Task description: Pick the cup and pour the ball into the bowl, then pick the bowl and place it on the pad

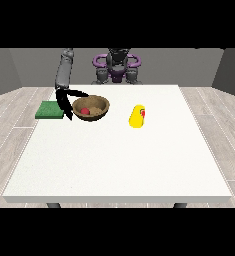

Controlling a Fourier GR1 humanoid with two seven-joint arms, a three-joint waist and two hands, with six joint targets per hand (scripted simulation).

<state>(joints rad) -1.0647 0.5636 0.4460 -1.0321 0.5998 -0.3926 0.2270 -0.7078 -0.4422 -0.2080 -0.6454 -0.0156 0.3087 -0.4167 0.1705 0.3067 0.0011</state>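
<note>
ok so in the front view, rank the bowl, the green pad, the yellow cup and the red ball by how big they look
Largest to smallest:
1. Bowl
2. Green pad, seen from above at a slant, clearly smaller than the bowl
3. Yellow cup, lying on its side
4. Red ball, inside the bowl

Table (119, 160): bowl (91, 109) toward the far side, left of centre, ball (85, 111) inside it. Pad (49, 110) lies left of the bowl; robot hand (65, 102) between pad and bowl, at the bowl's left rim. Cup (137, 116) lies on its side to the bowl's right, apart from it.
</note>
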